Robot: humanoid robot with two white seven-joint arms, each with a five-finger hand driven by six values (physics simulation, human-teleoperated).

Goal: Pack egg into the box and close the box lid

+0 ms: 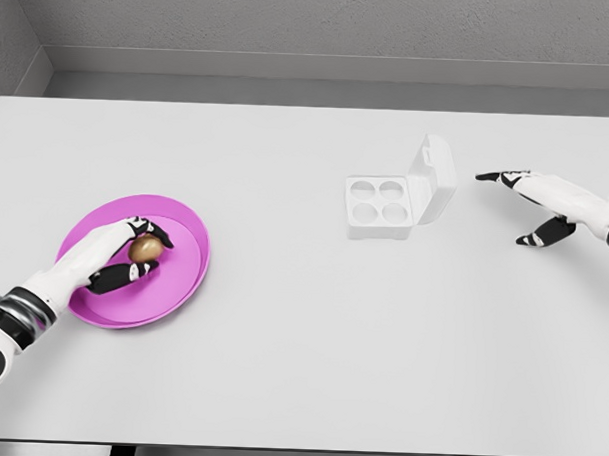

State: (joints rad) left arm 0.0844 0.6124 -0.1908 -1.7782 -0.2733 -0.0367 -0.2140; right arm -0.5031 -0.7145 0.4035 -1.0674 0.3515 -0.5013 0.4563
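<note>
Brown egg (146, 248) sits on the round magenta plate (183, 274), pinched by the left hand (123, 254). Right hand (536, 201) hovers spread beside the open white four-cup box (398, 193). Pale grey surface (300, 348), grey walls behind.

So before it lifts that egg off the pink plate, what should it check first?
1. Left robot hand around the egg: ok, fingers curled on it.
2. Egg clear of the plate: cannot tell.
3. Box lid open: ok.
4. Box cups free: ok, all four look empty.
5. Right robot hand out of the way: ok, beside the box, fingers spread, holding nothing.
</note>
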